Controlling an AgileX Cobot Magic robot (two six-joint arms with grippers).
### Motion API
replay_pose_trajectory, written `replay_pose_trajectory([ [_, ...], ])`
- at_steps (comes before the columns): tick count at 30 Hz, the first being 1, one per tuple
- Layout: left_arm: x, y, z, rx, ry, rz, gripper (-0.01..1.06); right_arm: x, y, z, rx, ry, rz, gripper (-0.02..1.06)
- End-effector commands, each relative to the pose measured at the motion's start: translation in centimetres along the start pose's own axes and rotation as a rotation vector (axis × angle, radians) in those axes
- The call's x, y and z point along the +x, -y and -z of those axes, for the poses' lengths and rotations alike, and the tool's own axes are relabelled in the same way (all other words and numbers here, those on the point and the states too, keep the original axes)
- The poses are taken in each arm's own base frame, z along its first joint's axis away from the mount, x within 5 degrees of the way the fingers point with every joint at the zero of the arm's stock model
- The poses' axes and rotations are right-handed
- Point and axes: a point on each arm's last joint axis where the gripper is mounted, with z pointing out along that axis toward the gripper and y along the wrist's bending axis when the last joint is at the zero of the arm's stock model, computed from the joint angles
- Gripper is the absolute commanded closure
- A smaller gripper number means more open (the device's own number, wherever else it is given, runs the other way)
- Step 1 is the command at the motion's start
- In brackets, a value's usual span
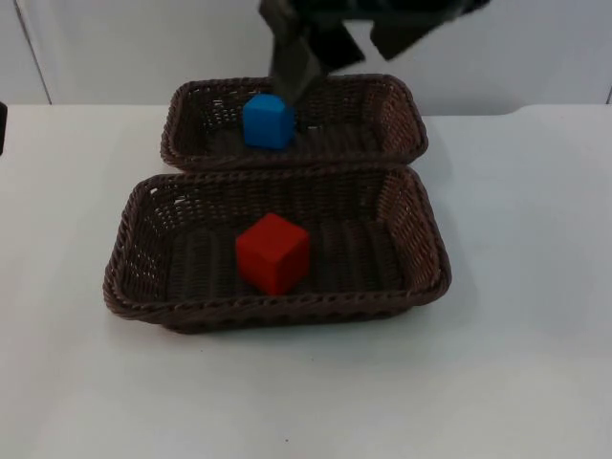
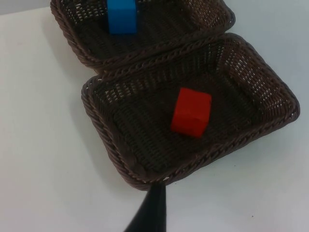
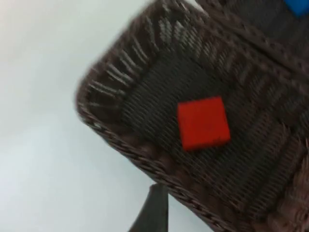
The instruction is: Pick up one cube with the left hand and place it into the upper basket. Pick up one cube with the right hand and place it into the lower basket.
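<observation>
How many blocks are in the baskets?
2: a blue cube in the upper brown wicker basket, a red cube in the lower brown wicker basket. None looks hidden.

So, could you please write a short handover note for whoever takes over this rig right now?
Left tool: raised off to the side of the lower basket, holding nothing that can be seen.
Right tool: raised above the lower basket's edge, also with nothing seen in it.
Blue cube lies in the upper basket.
Red cube lies in the lower basket.
Done: both cubes are in their baskets.
Left: nothing to place; judging by this, just let the arms clear away.
</observation>
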Motion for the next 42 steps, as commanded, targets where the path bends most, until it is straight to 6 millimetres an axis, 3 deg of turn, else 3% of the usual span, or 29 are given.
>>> replay_pose_trajectory([
  [1, 0.1, 0.0, 0.1, -0.004, 0.009, -0.003, 0.20, -0.5, -1.4, 3.1, -0.035, 0.080, 0.025, 0.26],
  [7, 0.2, 0.0, 0.1, -0.001, 0.001, -0.003, 0.20, -0.6, -2.6, 6.6, -0.068, 0.162, 0.052, 0.26],
  [11, 0.3, 0.1, 0.1, 0.003, -0.012, -0.002, 0.20, -0.4, -2.4, 8.8, -0.076, 0.193, 0.043, 0.26],
  [19, 0.4, 0.3, 0.8, 0.007, 0.010, -0.022, 0.20, 0.0, -2.0, 11.5, -0.078, 0.248, 0.054, 0.26],
  [25, 0.8, 0.9, 3.7, -0.002, 0.146, -0.118, 0.20, 2.2, -1.7, 12.9, -0.089, 0.350, 0.057, 0.26],
  [29, 1.7, 1.3, 5.7, -0.019, 0.214, -0.161, 0.20, 4.8, -1.2, 15.1, -0.102, 0.438, 0.042, 0.26],
  [42, 2.6, 1.6, 6.3, 0.002, 0.173, -0.144, 0.20, 9.2, -0.4, 18.9, -0.110, 0.513, 0.028, 0.26],
])
